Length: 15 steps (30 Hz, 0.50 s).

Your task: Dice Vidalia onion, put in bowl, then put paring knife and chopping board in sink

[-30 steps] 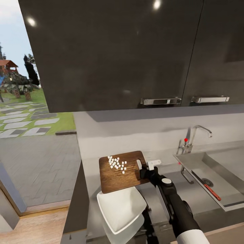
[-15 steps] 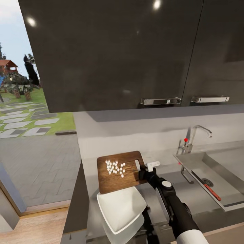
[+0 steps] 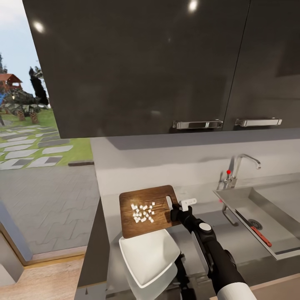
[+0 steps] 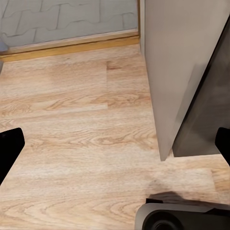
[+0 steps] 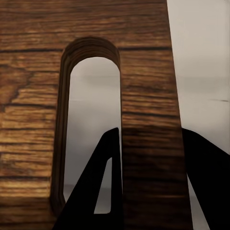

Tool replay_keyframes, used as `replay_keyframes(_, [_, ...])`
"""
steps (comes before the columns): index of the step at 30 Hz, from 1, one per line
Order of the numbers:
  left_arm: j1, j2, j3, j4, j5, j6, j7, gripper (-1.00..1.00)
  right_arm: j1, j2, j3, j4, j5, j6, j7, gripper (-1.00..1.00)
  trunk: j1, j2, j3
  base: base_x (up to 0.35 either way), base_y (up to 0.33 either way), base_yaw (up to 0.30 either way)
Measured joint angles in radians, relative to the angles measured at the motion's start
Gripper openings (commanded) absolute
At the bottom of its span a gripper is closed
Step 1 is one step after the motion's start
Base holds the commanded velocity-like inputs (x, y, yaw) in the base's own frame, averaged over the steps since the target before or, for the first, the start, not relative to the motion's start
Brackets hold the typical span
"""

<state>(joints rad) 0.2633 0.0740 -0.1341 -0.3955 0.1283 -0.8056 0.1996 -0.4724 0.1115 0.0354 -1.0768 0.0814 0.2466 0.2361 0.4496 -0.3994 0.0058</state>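
Board: the chopping board point(image 3: 146, 210) sits just below centre of the head view, its lower edge over the bowl point(image 3: 149, 257); stiff wood, likely light enough to tip one-handed
Hold: right gripper point(image 3: 174, 209) pinches the strip beside the handle slot point(image 5: 88, 124), one finger through the slot, one outside the edge
Onion: diced onion point(image 3: 141, 212) loose at mid-board, likely to slide and scatter if tilted fast
Knife: paring knife point(image 3: 261, 236) in the sink point(image 3: 266, 216), lower right
Left gripper: fingers point(image 4: 9, 151) spread wide over floor, holding nothing
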Motion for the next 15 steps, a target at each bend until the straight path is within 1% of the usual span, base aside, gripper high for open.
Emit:
replay_keyframes(10, [0.0,0.0,0.0,0.001,0.0,0.0,0.0,1.0,0.0,0.0,0.0,0.003,0.0,-0.006,0.0,-1.0,0.0,0.0,0.0,0.0,0.0,0.0])
replay_keyframes(15, [0.0,0.0,0.0,0.001,0.0,0.0,0.0,1.0,0.0,-0.001,0.0,0.02,0.0,-0.043,0.0,-1.0,0.0,0.0,0.0,0.0,0.0,0.0])
